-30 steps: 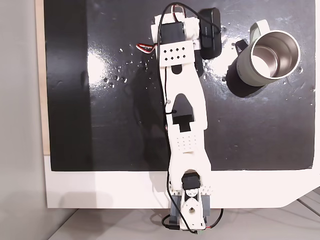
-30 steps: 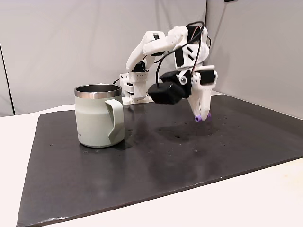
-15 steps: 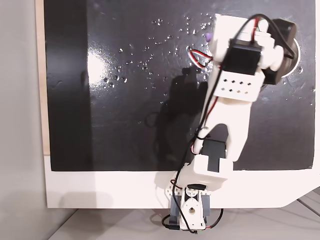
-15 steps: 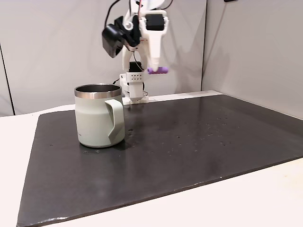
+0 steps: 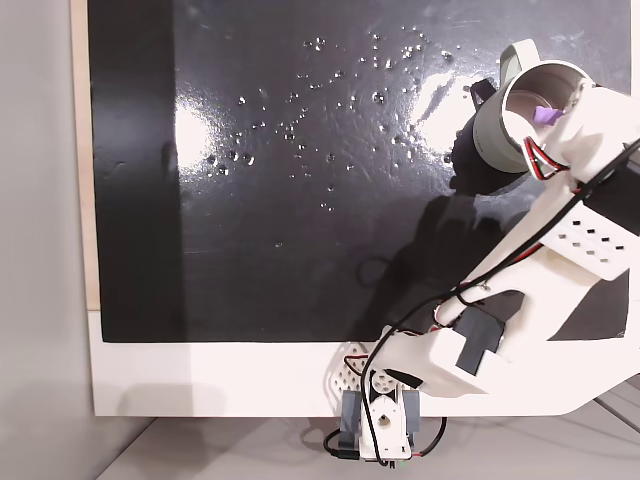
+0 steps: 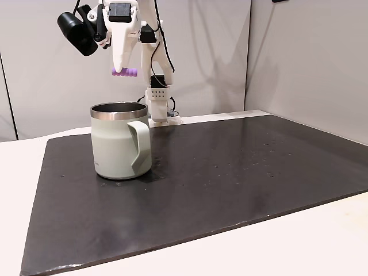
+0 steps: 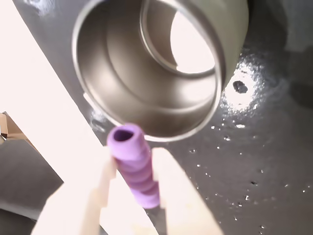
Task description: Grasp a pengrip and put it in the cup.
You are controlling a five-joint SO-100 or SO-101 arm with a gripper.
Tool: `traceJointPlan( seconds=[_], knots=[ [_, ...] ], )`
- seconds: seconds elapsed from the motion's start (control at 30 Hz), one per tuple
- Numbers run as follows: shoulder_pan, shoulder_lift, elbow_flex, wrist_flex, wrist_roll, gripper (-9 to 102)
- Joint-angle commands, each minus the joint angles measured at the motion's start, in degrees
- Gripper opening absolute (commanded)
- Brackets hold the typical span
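My gripper hangs above the cup, shut on the purple ridged pengrip, which lies level between the fingertips. In the wrist view the pengrip is clamped between the two white fingers, and the cup's steel mouth opens just beyond its tip. From above, the pengrip shows over the cup's interior, with the arm covering the cup's right side. The mug's handle faces the front in the side fixed view.
A black mat covers the table, speckled with small drops. The arm's base sits at the white near edge in the top-down fixed view. A black camera body rides on the wrist. Pale walls stand behind.
The arm has lifted the pengrip off the mat and swung it across to above the cup, first rising high, then moving over the mug's mouth.
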Motion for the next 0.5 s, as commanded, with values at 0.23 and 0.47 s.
traceJointPlan(
  seconds=[0.23,0.47],
  knots=[
    [0.6,0.7,-4.9,0.3,0.4,16],
    [0.6,-0.3,-6.4,0.3,0.4,16]
  ],
)
